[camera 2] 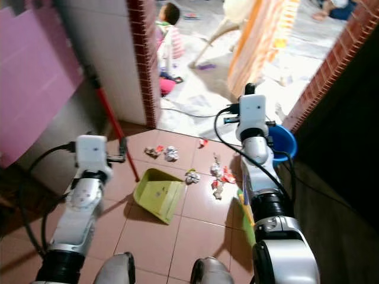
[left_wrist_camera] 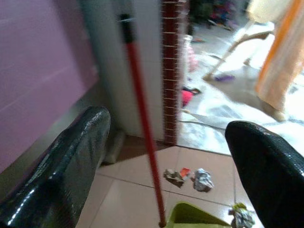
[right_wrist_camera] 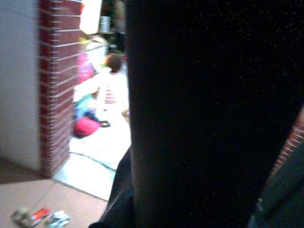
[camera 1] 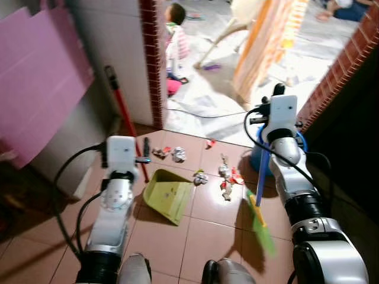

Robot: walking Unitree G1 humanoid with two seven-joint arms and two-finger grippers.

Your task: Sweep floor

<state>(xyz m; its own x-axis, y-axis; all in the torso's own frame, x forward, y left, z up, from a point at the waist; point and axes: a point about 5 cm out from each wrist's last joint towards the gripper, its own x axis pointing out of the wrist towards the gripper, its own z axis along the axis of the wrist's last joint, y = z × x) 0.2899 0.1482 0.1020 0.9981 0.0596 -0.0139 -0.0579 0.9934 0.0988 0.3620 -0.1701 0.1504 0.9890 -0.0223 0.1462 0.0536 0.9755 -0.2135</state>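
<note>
A yellow-green dustpan (camera 1: 169, 194) lies on the tiled floor, its long red handle (left_wrist_camera: 141, 118) rising toward the white wall. My left gripper (left_wrist_camera: 167, 123) is open, its fingers (left_wrist_camera: 71, 161) either side of that handle and short of it. Crumpled paper and wrappers (camera 1: 227, 176) are scattered just beyond the dustpan, with more scraps (camera 1: 176, 155) near the doorway. My right gripper (camera 1: 276, 90) is raised at the right and shut on a broom with a blue handle (camera 1: 263, 165) and green bristles (camera 1: 260, 226) that reach the floor. A dark shape blocks most of the right wrist view.
A blue bucket (camera 2: 282, 142) stands behind my right arm by the brick wall (camera 1: 343, 65). A brick pillar (camera 1: 153, 59) edges the doorway. Beyond it sit a child (camera 1: 175, 41), an orange striped cloth (camera 1: 266, 41) and a cable (camera 1: 201, 113). A pink board (camera 1: 41, 89) leans at left.
</note>
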